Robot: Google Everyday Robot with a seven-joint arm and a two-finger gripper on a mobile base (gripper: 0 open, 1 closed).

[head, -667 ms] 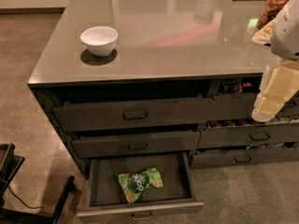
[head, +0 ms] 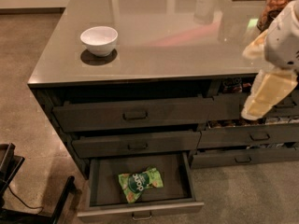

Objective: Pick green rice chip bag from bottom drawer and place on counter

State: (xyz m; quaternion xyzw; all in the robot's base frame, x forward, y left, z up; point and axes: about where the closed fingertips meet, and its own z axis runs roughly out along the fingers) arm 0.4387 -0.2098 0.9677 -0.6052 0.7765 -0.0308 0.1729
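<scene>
Green rice chip bag (head: 139, 183): lies logo-side up and askew on the dark floor of the bottom drawer (head: 140, 209), towards its front, at the lower centre of the frame. I am not touching it.

Counter (head: 177, 36): a glossy grey slab filling the upper half of the frame, with pale reflections.

Floor (head: 28, 55): speckled brown, along the left side and lower right.

Drawer stack: the bottom drawer is pulled far out. The two left-hand drawers above it, middle (head: 135, 144) and top (head: 135, 115), stand only slightly out. Narrower drawers (head: 252, 136) at the right hold snack packets.

My gripper (head: 254, 107): pale cream below a white wrist, at the right edge of the frame. It hangs in front of the counter's edge and the right-hand drawers, well apart from the bag. It is mostly open; whether it is moving I cannot tell.

White bowl (head: 99, 40): upright on the counter, upper left.
</scene>
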